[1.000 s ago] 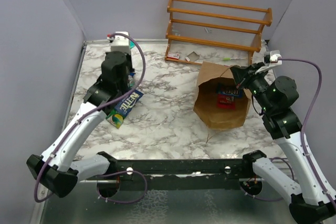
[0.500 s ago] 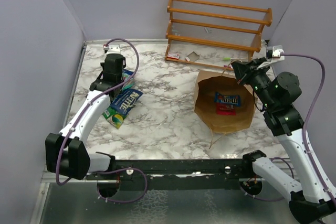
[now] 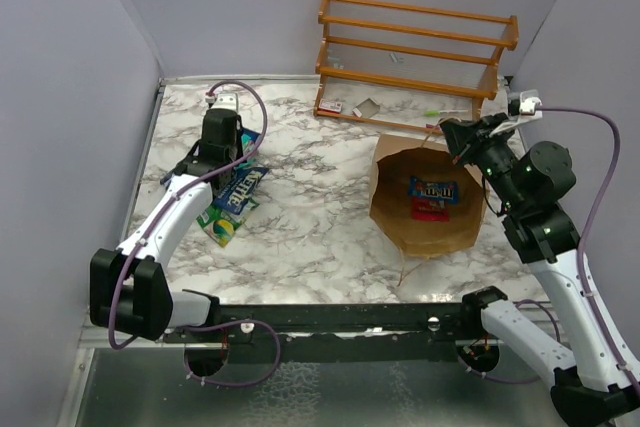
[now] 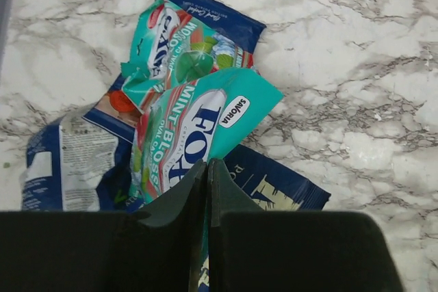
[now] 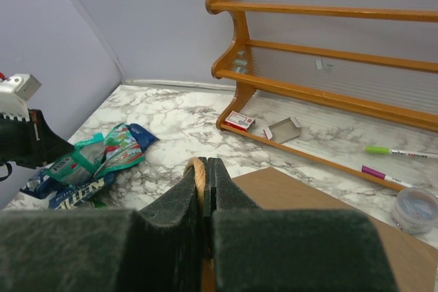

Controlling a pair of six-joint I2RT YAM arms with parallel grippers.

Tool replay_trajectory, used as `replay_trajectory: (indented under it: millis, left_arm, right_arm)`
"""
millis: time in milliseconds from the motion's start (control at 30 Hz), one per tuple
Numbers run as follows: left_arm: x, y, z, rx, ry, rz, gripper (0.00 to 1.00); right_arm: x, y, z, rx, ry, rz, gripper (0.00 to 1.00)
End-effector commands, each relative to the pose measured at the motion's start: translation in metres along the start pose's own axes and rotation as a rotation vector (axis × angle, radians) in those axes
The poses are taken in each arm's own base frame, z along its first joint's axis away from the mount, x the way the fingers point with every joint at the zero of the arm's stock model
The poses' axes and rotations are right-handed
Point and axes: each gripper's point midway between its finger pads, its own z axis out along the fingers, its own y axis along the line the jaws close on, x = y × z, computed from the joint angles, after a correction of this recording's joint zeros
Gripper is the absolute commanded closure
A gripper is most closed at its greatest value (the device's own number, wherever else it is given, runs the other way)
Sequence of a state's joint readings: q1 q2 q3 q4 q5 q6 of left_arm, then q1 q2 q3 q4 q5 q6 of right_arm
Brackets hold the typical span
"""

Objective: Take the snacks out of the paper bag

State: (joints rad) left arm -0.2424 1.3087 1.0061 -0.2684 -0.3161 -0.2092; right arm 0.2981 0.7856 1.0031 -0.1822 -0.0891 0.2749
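My left gripper point(image 3: 228, 150) point(image 4: 207, 163) is shut on the edge of a teal-red snack packet point(image 4: 195, 135), held low over a pile at the table's left. The pile holds a second teal-red packet point(image 4: 181, 42), a dark blue packet point(image 3: 242, 190) point(image 4: 274, 181) and a green-yellow packet point(image 3: 217, 223). The brown paper bag point(image 3: 425, 232) stands open at the right, with a dark blue packet point(image 3: 433, 188) and a small red packet point(image 3: 431, 209) inside. My right gripper point(image 3: 452, 137) point(image 5: 205, 161) is shut on the bag's string handle point(image 5: 198, 172) at its far rim.
An orange wooden rack point(image 3: 415, 52) point(image 5: 321, 39) stands at the back, with small red-white and grey scraps point(image 3: 345, 107) and pens point(image 5: 397, 152) at its foot. Purple walls close in the left, back and right sides. The left gripper also shows in the right wrist view point(image 5: 31, 141).
My left gripper has come down onto the snack pile with the teal-red packet. My right gripper has pulled the bag's handle back, so the bag's mouth stands wider open.
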Motion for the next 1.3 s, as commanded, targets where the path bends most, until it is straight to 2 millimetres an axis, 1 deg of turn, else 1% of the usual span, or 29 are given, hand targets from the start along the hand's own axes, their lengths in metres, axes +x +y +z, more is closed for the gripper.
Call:
replay_trajectory:
  millis: [0, 100, 167, 200, 267, 367, 400, 433, 533, 600, 667, 700, 733, 767, 800, 867, 933, 1033, 1100, 1167, 1267]
  left_arm:
    - [0.024, -0.011, -0.002, 0.076, 0.084, 0.005, 0.86]
    - [0.027, -0.017, -0.010, 0.121, 0.102, 0.010, 0.68]
    - [0.020, -0.023, -0.019, 0.170, 0.080, 0.004, 0.56]
    - [0.013, -0.027, -0.025, 0.197, 0.059, -0.007, 0.51]
    - [-0.002, -0.038, -0.039, 0.271, 0.012, -0.037, 0.45]
    - [-0.023, -0.064, -0.065, 0.444, -0.056, -0.080, 0.35]
    - [-0.026, -0.073, -0.074, 0.503, -0.073, -0.097, 0.30]
    - [-0.030, -0.082, -0.083, 0.559, -0.096, -0.107, 0.28]
    - [-0.032, -0.112, -0.115, 0.724, -0.172, -0.106, 0.25]
    - [-0.026, -0.134, -0.137, 0.812, -0.214, -0.081, 0.25]
    - [-0.014, -0.155, -0.158, 0.881, -0.248, -0.046, 0.25]
    - [-0.012, -0.165, -0.172, 0.920, -0.286, -0.034, 0.25]
    - [-0.006, -0.174, -0.182, 0.953, -0.309, -0.025, 0.25]
    - [0.003, -0.187, -0.198, 1.006, -0.324, -0.011, 0.25]
    - [0.009, -0.195, -0.207, 1.035, -0.345, -0.010, 0.27]
    - [0.022, -0.206, -0.217, 1.050, -0.371, -0.018, 0.31]
    - [0.035, -0.218, -0.225, 1.051, -0.390, -0.014, 0.34]
    - [0.059, -0.243, -0.236, 1.036, -0.408, 0.066, 0.37]
    - [0.074, -0.261, -0.240, 0.990, -0.420, 0.144, 0.40]
    - [0.088, -0.279, -0.238, 0.936, -0.428, 0.220, 0.43]
    - [0.106, -0.312, -0.235, 0.972, -0.414, 0.282, 0.45]
  right_arm:
    - [0.005, 0.013, -0.006, -0.084, 0.007, -0.017, 0.98]
    - [0.014, 0.026, -0.010, -0.167, 0.031, -0.029, 0.98]
    - [0.022, 0.037, -0.014, -0.237, 0.049, -0.034, 0.98]
    - [0.027, 0.042, -0.016, -0.273, 0.061, -0.037, 0.98]
    - [0.035, 0.051, -0.021, -0.333, 0.084, -0.039, 0.98]
    - [0.047, 0.056, -0.025, -0.375, 0.115, -0.030, 0.98]
    - [0.049, 0.056, -0.026, -0.376, 0.121, -0.025, 0.98]
    - [0.051, 0.056, -0.026, -0.375, 0.126, -0.017, 0.98]
    - [0.051, 0.056, -0.027, -0.375, 0.123, -0.007, 0.98]
    - [0.049, 0.057, -0.026, -0.374, 0.117, -0.005, 0.98]
    - [0.047, 0.056, -0.025, -0.368, 0.115, -0.003, 0.98]
    - [0.047, 0.056, -0.025, -0.367, 0.116, -0.003, 0.98]
    - [0.047, 0.056, -0.025, -0.365, 0.115, -0.004, 0.98]
    - [0.046, 0.056, -0.025, -0.366, 0.116, -0.005, 0.98]
    - [0.047, 0.056, -0.025, -0.367, 0.119, -0.003, 0.98]
    - [0.047, 0.056, -0.025, -0.368, 0.121, -0.002, 0.98]
    - [0.049, 0.056, -0.025, -0.366, 0.122, 0.001, 0.98]
    - [0.048, 0.056, -0.026, -0.366, 0.122, 0.005, 0.98]
    - [0.046, 0.057, -0.027, -0.369, 0.119, 0.005, 0.98]
    - [0.044, 0.058, -0.027, -0.371, 0.117, 0.005, 0.98]
    - [0.042, 0.060, -0.028, -0.380, 0.114, 0.006, 0.98]
